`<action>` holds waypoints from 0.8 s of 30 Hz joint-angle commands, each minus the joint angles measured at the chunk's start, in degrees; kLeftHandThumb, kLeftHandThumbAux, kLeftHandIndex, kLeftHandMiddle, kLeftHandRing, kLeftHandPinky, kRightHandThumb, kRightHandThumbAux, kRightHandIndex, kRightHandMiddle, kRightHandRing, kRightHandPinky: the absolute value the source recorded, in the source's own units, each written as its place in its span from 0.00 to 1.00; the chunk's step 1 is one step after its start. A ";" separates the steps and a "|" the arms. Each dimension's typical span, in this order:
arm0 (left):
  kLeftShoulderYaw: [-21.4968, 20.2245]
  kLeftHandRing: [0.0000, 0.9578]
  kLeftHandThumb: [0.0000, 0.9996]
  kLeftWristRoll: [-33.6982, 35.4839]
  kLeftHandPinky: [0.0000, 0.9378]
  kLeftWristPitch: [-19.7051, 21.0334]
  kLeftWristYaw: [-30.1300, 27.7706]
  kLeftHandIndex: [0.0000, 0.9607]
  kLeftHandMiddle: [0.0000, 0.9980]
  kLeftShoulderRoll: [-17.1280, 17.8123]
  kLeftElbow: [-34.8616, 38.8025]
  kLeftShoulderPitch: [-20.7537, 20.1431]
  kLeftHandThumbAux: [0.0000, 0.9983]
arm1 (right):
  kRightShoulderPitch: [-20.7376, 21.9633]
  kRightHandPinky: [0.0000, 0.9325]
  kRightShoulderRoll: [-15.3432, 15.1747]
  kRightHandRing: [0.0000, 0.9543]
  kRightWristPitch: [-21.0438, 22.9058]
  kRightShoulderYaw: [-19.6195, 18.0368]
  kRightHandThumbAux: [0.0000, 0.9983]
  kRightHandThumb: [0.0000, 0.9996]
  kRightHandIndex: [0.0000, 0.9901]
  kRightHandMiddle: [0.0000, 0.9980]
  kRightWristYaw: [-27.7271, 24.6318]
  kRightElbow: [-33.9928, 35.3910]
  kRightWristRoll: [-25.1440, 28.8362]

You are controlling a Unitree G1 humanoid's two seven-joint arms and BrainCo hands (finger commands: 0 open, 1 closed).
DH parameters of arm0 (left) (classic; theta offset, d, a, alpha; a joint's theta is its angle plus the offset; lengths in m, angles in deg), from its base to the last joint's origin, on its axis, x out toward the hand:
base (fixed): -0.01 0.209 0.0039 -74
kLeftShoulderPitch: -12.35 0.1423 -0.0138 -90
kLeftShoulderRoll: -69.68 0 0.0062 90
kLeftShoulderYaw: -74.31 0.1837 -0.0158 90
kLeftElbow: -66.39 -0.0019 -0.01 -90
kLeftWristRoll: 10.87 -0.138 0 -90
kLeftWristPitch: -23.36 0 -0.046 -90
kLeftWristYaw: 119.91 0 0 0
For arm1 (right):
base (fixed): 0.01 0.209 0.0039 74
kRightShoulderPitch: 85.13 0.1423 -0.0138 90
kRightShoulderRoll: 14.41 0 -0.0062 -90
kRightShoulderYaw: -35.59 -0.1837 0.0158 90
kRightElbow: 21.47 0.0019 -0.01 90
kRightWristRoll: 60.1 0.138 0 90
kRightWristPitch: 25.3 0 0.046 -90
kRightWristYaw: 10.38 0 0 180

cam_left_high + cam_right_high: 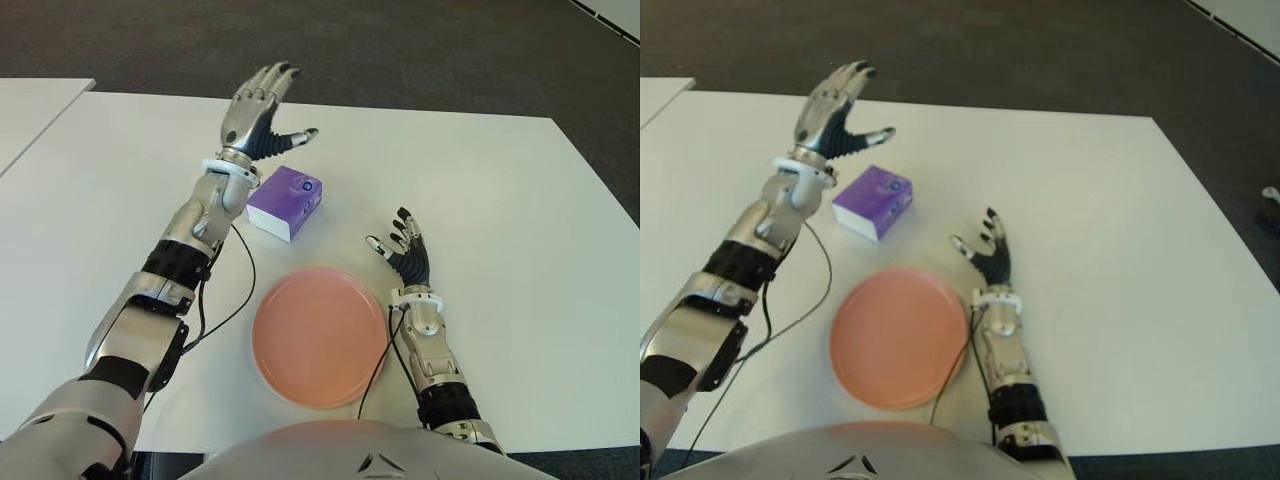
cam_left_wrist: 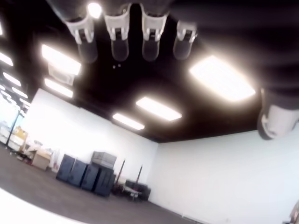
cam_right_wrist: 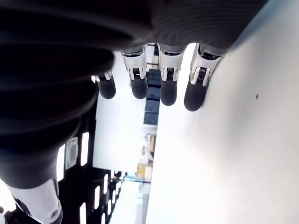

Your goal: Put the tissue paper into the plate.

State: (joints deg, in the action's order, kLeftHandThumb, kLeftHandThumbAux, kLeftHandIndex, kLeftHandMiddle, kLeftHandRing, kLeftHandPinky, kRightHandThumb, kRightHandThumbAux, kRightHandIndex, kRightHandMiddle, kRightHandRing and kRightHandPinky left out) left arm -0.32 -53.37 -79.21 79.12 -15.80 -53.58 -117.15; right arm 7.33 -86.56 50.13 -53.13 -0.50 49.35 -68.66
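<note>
Plate (image 1: 318, 335) near edge just clear of robot torso (image 1: 330, 450).

Left hand (image 2: 154, 32) fills the near edge of the frame: four fingertips (image 2: 119, 39) in a row, thumb (image 2: 275, 119) apart to the side, all extended, holding nothing. Beyond them a dark ceiling (image 2: 140, 84) with lit light panels (image 2: 222, 79), white walls (image 2: 224, 177), and what look like dark cabinets (image 2: 88, 175) on the floor.
</note>
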 commanded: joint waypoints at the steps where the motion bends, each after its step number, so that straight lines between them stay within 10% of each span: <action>1: 3.46 0.00 0.14 0.15 0.00 -0.82 -5.74 0.00 0.00 -0.06 -4.17 -1.48 0.37 | -1.64 0.16 0.33 0.11 2.85 -0.06 0.70 0.16 0.00 0.07 -0.17 -2.60 0.51; 15: 5.39 0.00 0.07 10.26 0.00 -4.71 -30.67 0.00 0.00 3.07 -3.84 0.15 0.38 | -2.01 0.16 0.28 0.11 3.55 -0.01 0.70 0.17 0.00 0.08 -0.07 -1.84 0.23; 24: 7.67 0.00 0.02 9.70 0.00 1.53 -45.53 0.00 0.00 6.93 4.47 0.98 0.40 | -2.05 0.15 0.10 0.10 3.41 -0.11 0.70 0.17 0.00 0.07 -0.34 -2.01 0.40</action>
State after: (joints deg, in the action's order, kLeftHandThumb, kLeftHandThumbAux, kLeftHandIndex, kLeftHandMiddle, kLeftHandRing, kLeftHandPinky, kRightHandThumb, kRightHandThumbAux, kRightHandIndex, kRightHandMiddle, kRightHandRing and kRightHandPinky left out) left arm 5.89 -42.98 -80.15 37.93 -9.89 -50.63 -116.97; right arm 7.44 -86.49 50.32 -53.21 -0.49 49.65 -68.66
